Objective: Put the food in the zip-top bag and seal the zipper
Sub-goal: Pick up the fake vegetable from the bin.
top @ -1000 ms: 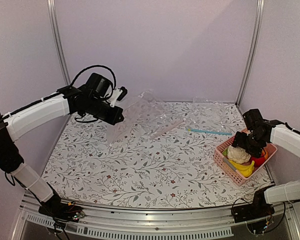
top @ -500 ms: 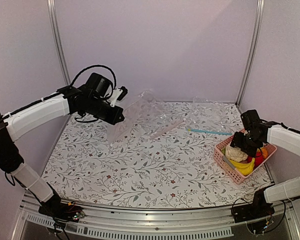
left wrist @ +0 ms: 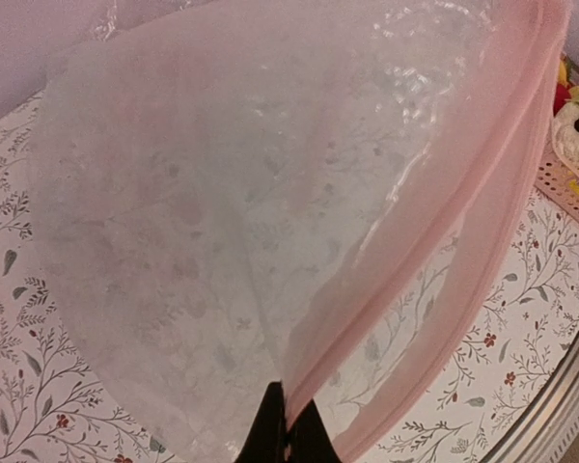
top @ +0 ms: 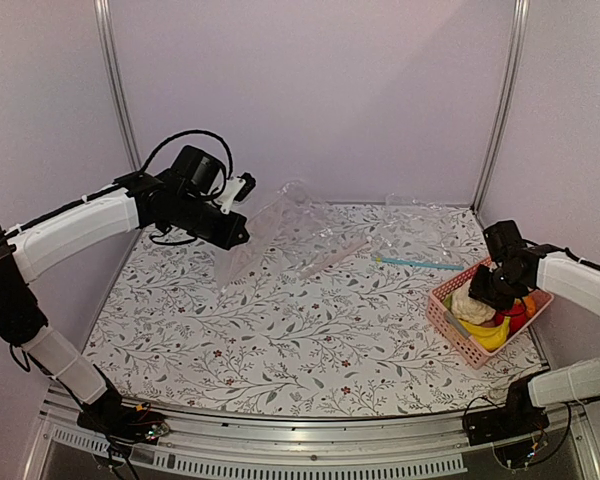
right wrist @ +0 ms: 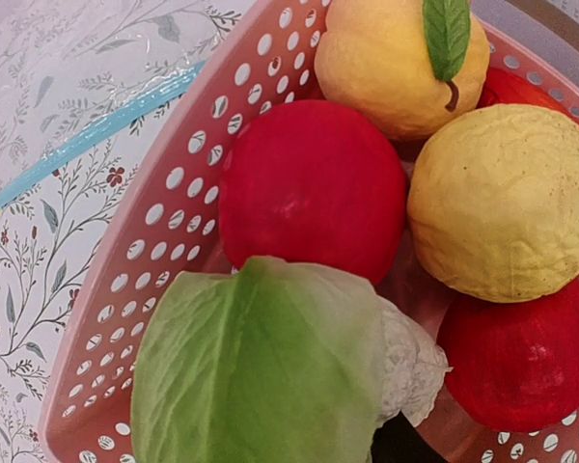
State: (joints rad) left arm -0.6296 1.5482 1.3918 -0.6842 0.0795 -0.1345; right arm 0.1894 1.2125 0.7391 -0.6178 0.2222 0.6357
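Note:
My left gripper (top: 238,232) is raised over the back left of the table. It is shut on the edge of the clear zip-top bag (top: 292,228), which hangs down to the tabletop. In the left wrist view the bag (left wrist: 222,222) spreads wide and its zipper (left wrist: 444,340) runs away from the pinched fingertips. My right gripper (top: 490,290) is down in the pink basket (top: 448,322), right over the white cauliflower (top: 470,303). The cauliflower's green leaf (right wrist: 261,376) covers the lower left of the right wrist view and hides the fingers. A lemon (right wrist: 507,198), red fruits (right wrist: 314,188) and a banana (top: 485,335) lie around it.
A second clear bag with a teal strip (top: 415,262) lies flat at the back right, just behind the basket. The basket stands close to the table's right edge. Metal posts (top: 502,110) rise at both back corners.
My right gripper has sunk a little into the basket onto the cauliflower. The left arm and the bag have stayed still.

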